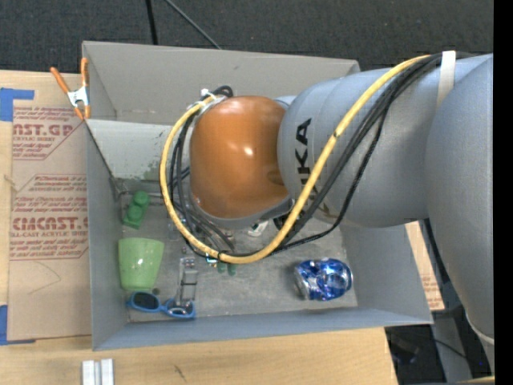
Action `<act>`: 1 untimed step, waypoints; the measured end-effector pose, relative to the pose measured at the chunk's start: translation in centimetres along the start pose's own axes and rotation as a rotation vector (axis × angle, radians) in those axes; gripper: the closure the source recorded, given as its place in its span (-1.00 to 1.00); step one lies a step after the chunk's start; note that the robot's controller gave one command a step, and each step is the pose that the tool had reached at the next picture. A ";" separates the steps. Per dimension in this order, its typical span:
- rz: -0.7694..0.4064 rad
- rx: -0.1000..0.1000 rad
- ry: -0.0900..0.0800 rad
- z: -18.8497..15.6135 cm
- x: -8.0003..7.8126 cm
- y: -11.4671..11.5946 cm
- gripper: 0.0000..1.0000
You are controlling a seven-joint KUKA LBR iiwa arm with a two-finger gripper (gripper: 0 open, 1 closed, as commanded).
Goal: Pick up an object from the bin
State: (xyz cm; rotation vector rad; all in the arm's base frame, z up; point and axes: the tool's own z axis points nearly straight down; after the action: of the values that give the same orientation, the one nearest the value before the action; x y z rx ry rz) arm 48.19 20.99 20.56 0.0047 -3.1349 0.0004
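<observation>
My gripper reaches down from under the arm's orange cover into the bin's front left part. Its tip stands just above a pair of blue sunglasses that lies against the front wall. Just to its left a light green plastic cup lies on its side. Nothing shows held in the gripper. A small dark green bottle-shaped piece lies further back by the left wall.
A crushed blue drinks can rests on the bin floor at the front right, well apart from the gripper. The arm with its orange cover and cables hides the bin's middle and back.
</observation>
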 end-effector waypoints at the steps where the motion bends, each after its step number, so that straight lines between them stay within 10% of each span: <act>1: -0.215 0.005 -0.006 11.6 0.0 -0.7 -1.00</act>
State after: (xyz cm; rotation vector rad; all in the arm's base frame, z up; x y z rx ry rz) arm 48.07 20.26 8.92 0.3414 -3.1219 0.0068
